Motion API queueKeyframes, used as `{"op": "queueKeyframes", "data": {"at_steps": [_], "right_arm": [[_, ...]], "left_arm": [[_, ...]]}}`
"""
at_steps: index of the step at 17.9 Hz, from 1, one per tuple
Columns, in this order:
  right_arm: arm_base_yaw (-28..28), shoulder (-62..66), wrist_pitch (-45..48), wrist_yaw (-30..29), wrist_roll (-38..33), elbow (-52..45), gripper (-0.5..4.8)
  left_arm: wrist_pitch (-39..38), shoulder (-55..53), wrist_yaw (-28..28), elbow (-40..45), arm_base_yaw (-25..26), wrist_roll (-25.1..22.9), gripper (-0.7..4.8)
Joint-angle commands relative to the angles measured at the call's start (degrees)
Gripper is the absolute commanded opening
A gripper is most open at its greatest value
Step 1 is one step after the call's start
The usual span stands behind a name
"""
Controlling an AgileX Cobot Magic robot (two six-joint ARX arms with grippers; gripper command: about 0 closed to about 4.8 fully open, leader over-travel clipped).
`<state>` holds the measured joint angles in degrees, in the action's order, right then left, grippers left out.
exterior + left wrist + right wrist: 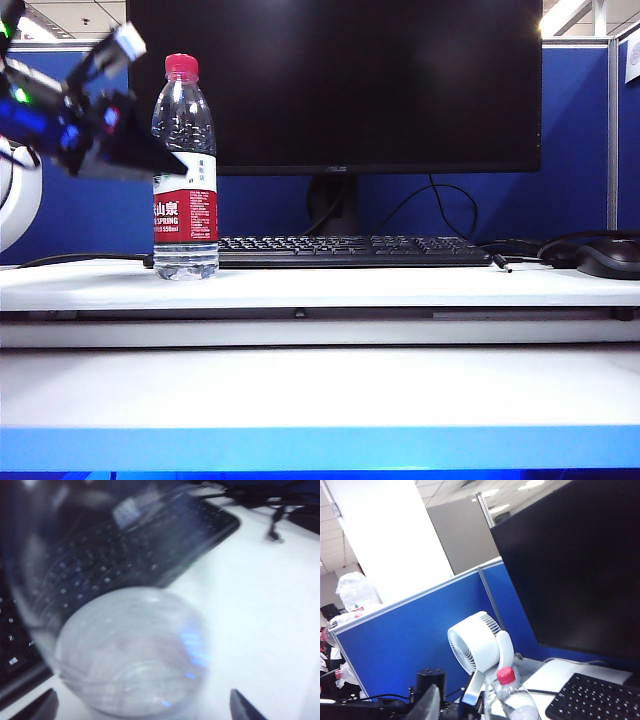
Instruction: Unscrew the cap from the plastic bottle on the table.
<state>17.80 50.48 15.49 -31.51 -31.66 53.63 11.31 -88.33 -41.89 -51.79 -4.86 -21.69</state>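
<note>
Left gripper is wide open, holding nothing, with the plastic bottle standing between its fingertips on the table. Cap sits above the gripper, still on. Right gripper is partly open.

capped clear plastic bottle stands upright on white table.

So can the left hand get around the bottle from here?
Probably yes: the left hand is open, its fingertips either side of the upright bottle, with nothing visible between them.
</note>
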Motion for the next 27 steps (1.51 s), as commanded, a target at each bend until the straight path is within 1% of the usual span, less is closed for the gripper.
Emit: {"op": "queueKeyframes", "data": {"at_steps": [1, 4, 5, 8, 12, 15, 16, 17, 18, 20, 21, 22, 23, 24, 25, 26, 27], "right_arm": [[0.04, -0.09, 0.52, 0.07, 0.42, 0.28, 1.22], [0.04, -0.09, -0.94, 0.09, 1.2, 0.28, 1.22], [0.04, -0.09, -1.68, 0.09, 1.9, 0.28, 1.22], [0.04, -0.07, -2.89, 0.42, 2.47, 0.26, 1.22], [0.04, -0.07, -3.23, 1.64, 3.43, 0.26, 1.22], [0.04, -0.07, -3.63, 1.84, 3.43, 0.26, 1.22], [0.02, -0.07, -4.04, 1.95, 3.43, 0.24, 1.22], [0.02, -0.07, -5.44, 2.49, 3.69, 0.24, 1.22], [0.04, -0.07, -6.91, 3.02, 4.7, 0.24, 1.22], [0.04, -0.04, -9.46, 3.45, 6.73, 0.2, 1.22], [0.04, 0.02, -11.08, 3.41, 8.33, 0.17, 1.22], [0.04, 0.28, -14.1, 3.37, 11.28, 0.17, 1.38], [0.04, 0.68, -16.61, 3.39, 13.99, 0.17, 2.12], [0.07, 1.01, -18.56, 3.41, 15.85, 0.11, 2.87], [0.07, 1.6, -19.82, 3.39, 17.0, 0.09, 3.23], [0.09, 2.75, -20.48, 3.32, 17.31, 0.02, 3.39], [0.2, 4.94, -20.13, 1.92, 17.33, 0.02, 3.77]], "left_arm": [[6.71, -3.3, -0.22, -0.15, 0.09, 5.16, 4.67], [11.69, -5.6, -0.98, -0.15, -0.35, 9.01, 4.67], [12.7, -6.12, -1.51, -0.15, -0.42, 9.16, 4.67], [15.87, -8.22, -6.19, -0.17, -1.05, 10.21, 4.67], [16.76, -10.8, -9.75, -0.17, -2.25, 10.36, 4.6], [18.53, -12.13, -11.1, -0.2, -3.08, 10.36, 3.34], [19.1, -12.5, -10.82, -0.2, -3.76, 10.34, 3.01], [20.52, -13.27, -10.86, -0.2, -4.59, 10.36, 2.51], [21.07, -13.68, -10.88, -0.2, -5.4, 10.36, 2.21], [21.88, -14.43, -10.75, -0.2, -7.17, 10.36, 1.38], [22.53, -14.84, -10.71, -0.22, -8.28, 10.36, 1.08], [23.71, -15.43, -10.51, -0.22, -10.01, 10.36, 0.75], [24.59, -15.98, -10.12, -0.22, -11.21, 10.38, 0.51], [25.05, -16.39, -9.68, -0.22, -12.15, 10.38, 0.51], [24.98, -16.52, -9.53, -0.22, -12.83, 10.4, 0.51], [25.14, -16.76, -9.49, -0.22, -13.7, 10.69, 0.51], [25.62, -17.05, -9.33, -0.22, -14.6, 11.21, 0.51]]}}
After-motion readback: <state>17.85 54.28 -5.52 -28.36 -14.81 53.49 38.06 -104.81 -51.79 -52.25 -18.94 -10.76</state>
